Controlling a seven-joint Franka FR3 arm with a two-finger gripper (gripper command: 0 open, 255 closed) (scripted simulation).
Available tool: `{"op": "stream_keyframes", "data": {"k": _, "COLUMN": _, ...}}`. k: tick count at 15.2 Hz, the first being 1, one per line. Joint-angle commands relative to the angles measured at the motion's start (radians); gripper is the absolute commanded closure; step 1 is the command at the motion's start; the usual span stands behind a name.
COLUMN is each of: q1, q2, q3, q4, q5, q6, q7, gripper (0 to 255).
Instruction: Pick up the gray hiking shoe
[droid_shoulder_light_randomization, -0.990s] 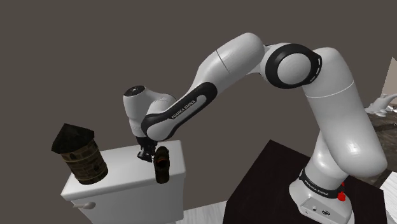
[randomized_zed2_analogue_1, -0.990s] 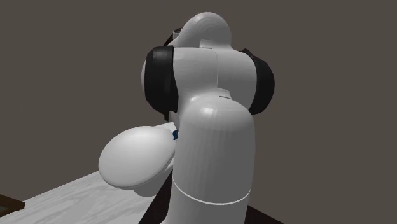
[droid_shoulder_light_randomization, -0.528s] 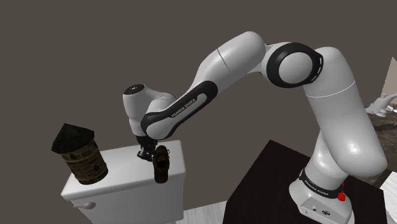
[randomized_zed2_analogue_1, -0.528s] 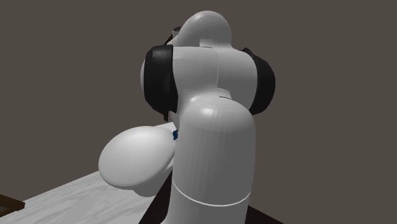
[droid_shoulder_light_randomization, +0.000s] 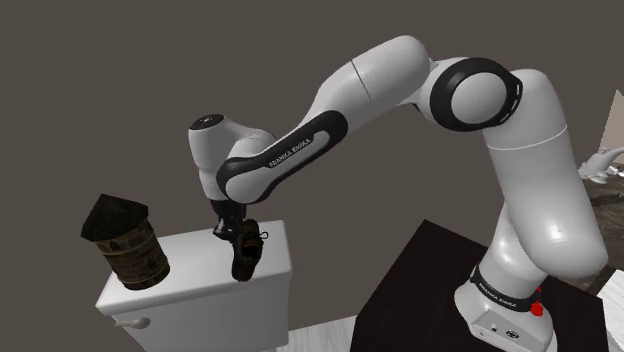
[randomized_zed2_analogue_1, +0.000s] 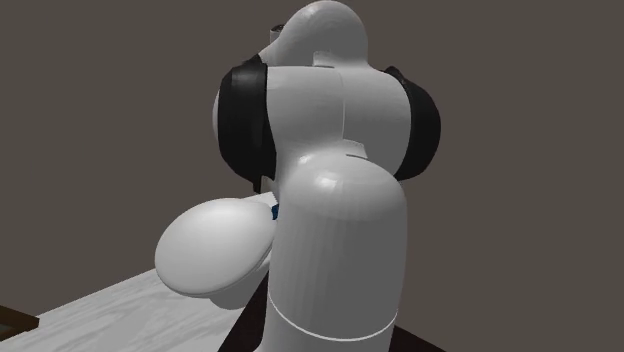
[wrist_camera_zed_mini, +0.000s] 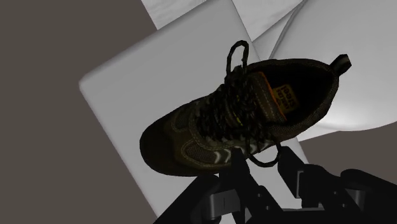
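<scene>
On the white toilet tank (droid_shoulder_light_randomization: 200, 288) in the shoulder view, the hiking shoe (droid_shoulder_light_randomization: 245, 253) rests beside the gripper (droid_shoulder_light_randomization: 229, 228), near a dark birdhouse-shaped thing (droid_shoulder_light_randomization: 124, 243) standing on the same top; the second exterior view gives the arm (randomized_zed2_analogue_1: 340, 230) from close behind, white shells and black joints. The wrist view adds the shoe's dark olive-brown upper, black laces and orange insole patch, with the black fingers (wrist_camera_zed_mini: 238, 173) apart beside its side wall.
</scene>
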Motion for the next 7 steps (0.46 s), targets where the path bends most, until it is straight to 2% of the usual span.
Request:
{"op": "stream_keyframes", "data": {"k": 1, "q1": 0.000, "q2": -0.012, "q3": 0.004, "q4": 0.013, "q5": 0.005, "q6": -0.023, "q7": -0.003, "gripper": 255}}
{"op": "stream_keyframes", "data": {"k": 7, "q1": -0.002, "q2": -0.036, "q3": 0.010, "q4": 0.033, "q5": 0.016, "q6": -0.066, "q7": -0.011, "gripper": 255}}
